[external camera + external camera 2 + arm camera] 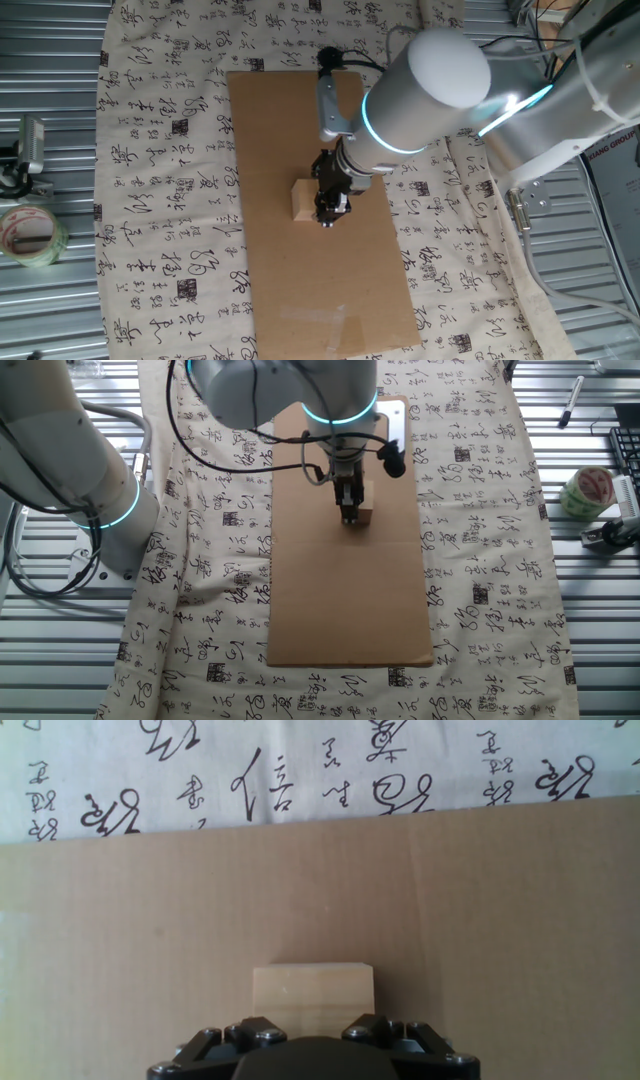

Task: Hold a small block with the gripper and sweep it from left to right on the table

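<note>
The small block [305,198], a pale tan wooden cube, rests on the brown cardboard sheet of the table [300,290]. My gripper [331,212] points straight down with its black tip against the block's side. From the other fixed view the block [366,513] sits just right of the gripper [348,513]. In the hand view the block [312,998] lies centred right in front of the black gripper body, which hides its near part. My fingertips are hidden, so I cannot tell whether they clasp the block.
Cream calligraphy cloth [170,150] surrounds the cardboard, with ribbed grey metal beyond it. A tape roll [30,235] and a small device [28,150] lie off the cloth on one side. The arm's base [100,510] stands at the opposite side.
</note>
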Available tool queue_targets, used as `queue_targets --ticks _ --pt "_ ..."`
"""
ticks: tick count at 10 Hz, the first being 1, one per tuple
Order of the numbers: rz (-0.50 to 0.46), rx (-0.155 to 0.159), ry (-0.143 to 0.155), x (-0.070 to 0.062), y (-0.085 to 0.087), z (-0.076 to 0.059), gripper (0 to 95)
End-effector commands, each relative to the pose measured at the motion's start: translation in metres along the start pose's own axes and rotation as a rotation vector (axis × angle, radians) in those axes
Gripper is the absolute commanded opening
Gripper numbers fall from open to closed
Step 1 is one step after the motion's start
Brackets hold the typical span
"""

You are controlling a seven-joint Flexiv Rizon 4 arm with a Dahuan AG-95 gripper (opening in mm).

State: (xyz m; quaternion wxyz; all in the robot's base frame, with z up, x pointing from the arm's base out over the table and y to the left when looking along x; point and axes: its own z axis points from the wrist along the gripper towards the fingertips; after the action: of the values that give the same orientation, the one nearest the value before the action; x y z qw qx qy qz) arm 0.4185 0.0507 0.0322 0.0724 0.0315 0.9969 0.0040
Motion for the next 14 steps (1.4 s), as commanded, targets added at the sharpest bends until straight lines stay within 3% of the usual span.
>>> queue_targets --ticks 1,6,8,9,10,14 --pt "0.017 -0.037 0.024 0.0015 0.0040 0.0000 19.0" --pt "0.015 -0.017 0.020 0.0024 0.0068 0.0009 19.0" --pt "0.016 -0.021 0.031 0.0025 0.0073 0.0008 19.0" --pt "0.030 -0.040 0.033 0.0029 0.0094 0.0006 19.0" --pt "0.033 -0.045 0.013 0.0031 0.0101 0.0007 19.0" --pt "0.029 -0.029 0.016 0.0032 0.0107 0.0012 19.0"
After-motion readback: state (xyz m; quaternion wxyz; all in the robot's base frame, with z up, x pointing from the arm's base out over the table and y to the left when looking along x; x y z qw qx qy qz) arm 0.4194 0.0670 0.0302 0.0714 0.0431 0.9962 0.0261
